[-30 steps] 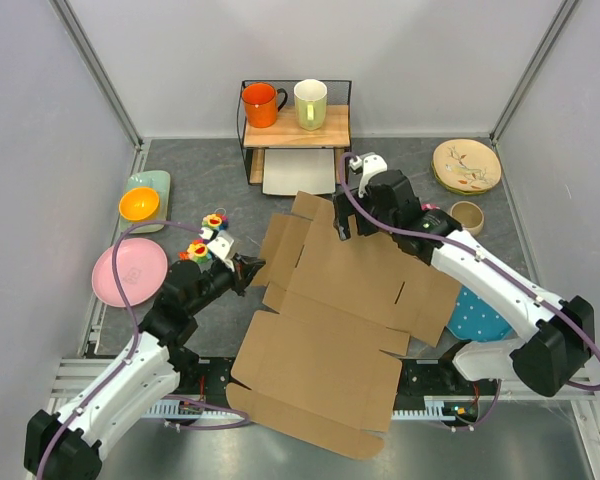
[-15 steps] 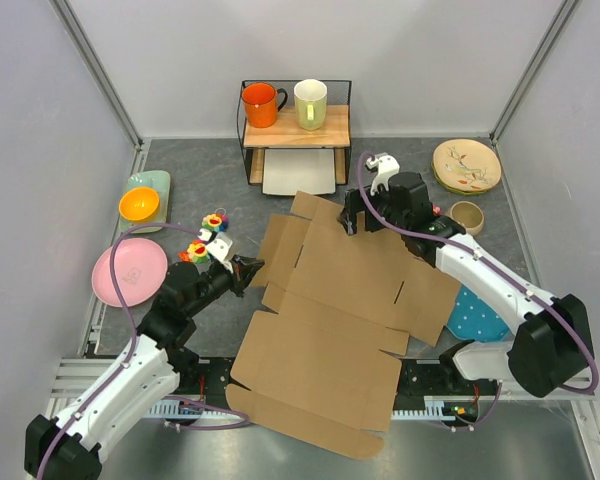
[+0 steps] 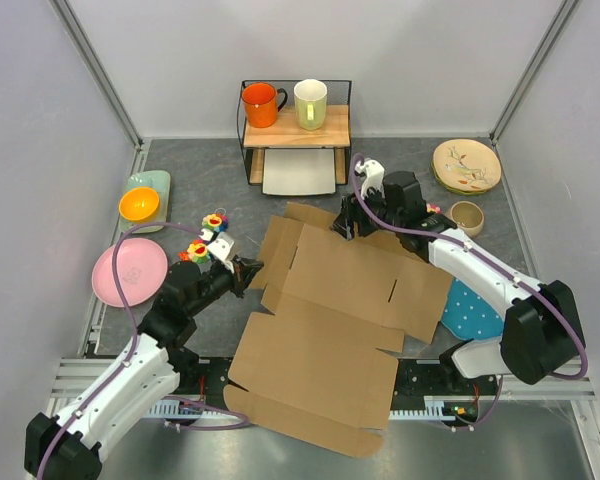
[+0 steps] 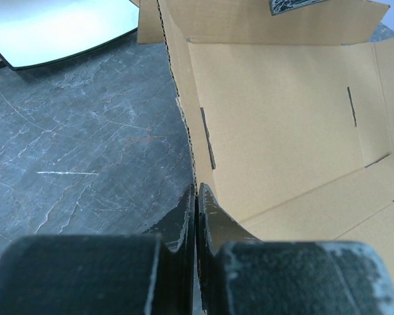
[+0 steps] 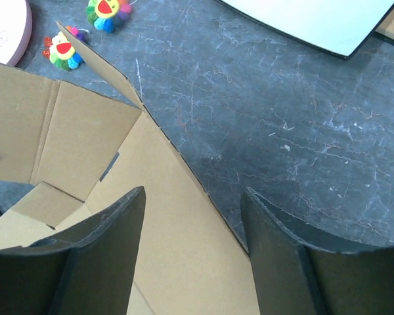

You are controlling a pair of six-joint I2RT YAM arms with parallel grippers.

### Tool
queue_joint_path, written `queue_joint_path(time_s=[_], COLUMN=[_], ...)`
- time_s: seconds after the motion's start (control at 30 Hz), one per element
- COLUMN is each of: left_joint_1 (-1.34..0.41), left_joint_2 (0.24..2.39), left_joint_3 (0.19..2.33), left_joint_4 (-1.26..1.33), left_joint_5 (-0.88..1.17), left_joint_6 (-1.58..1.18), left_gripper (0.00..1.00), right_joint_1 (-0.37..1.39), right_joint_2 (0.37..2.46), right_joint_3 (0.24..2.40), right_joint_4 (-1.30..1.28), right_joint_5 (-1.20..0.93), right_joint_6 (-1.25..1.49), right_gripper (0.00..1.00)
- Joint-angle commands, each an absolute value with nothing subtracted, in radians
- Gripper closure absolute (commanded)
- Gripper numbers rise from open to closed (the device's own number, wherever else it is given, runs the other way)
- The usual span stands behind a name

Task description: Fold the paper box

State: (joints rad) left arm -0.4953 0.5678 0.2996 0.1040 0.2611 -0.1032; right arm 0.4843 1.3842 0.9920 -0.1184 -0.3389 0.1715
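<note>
Held partly off the worktop [image 3: 200,190], the paper box [image 3: 340,290] has its left edge pinched by the left tool [image 4: 196,193]; the right tool [image 5: 194,191], jaws apart, straddles its far flap.

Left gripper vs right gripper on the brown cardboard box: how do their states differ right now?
The left gripper is shut, pinching a flap edge on the left side of the brown cardboard paper box. The right gripper is open, jaws apart astride the far flap's edge, not visibly clamping it. The left gripper works the box's left side, the right gripper its far side. Shared: black fingers, each at a cardboard edge.
</note>
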Motion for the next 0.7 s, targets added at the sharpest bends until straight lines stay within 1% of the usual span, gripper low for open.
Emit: queue_joint_path(time_s=[0.0,0.13,0.2,0.27,0.3,0.37,0.4,0.47,0.5,0.57,0.6,0.67], left_joint_1=[-0.499,-0.499,-0.499,-0.499,-0.499,-0.499,-0.499,-0.499,-0.499,-0.499,-0.499,-0.499], left_joint_2=[0.566,0.597,0.606,0.626,0.632,0.656,0.666,0.684,0.689,0.702,0.715,0.733], left_joint_3=[0.310,0.314,0.316,0.321,0.321,0.327,0.330,0.337,0.339,0.350,0.353,0.367], left_joint_4=[0.178,0.173,0.167,0.161,0.161,0.161,0.161,0.161,0.161,0.161,0.160,0.158], left_joint_5=[0.236,0.210,0.198,0.190,0.189,0.192,0.198,0.199,0.198,0.192,0.190,0.178], left_joint_6=[-0.071,-0.084,-0.087,-0.090,-0.092,-0.100,-0.101,-0.109,-0.110,-0.107,-0.106,-0.100], left_gripper=[0.98,0.98,0.93,0.89,0.86,0.85,0.82,0.79,0.73,0.59,0.48,0.43], right_joint_1=[0.486,0.495,0.509,0.528,0.535,0.551,0.560,0.572,0.574,0.581,0.583,0.587], right_joint_2=[1.382,1.368,1.353,1.341,1.336,1.330,1.330,1.322,1.319,1.306,1.301,1.292], right_joint_3=[1.015,1.003,0.994,0.979,0.976,0.966,0.963,0.957,0.954,0.948,0.946,0.945], right_joint_4=[-0.150,-0.170,-0.189,-0.196,-0.202,-0.207,-0.210,-0.213,-0.216,-0.216,-0.218,-0.221], right_joint_5=[-0.394,-0.335,-0.293,-0.244,-0.229,-0.204,-0.192,-0.167,-0.154,-0.141,-0.140,-0.140], right_joint_6=[0.138,0.127,0.118,0.101,0.097,0.089,0.084,0.081,0.080,0.077,0.075,0.075], right_gripper=[0.40,0.52,0.58,0.62,0.66,0.70,0.74,0.79,0.84,0.88,0.92,0.95])
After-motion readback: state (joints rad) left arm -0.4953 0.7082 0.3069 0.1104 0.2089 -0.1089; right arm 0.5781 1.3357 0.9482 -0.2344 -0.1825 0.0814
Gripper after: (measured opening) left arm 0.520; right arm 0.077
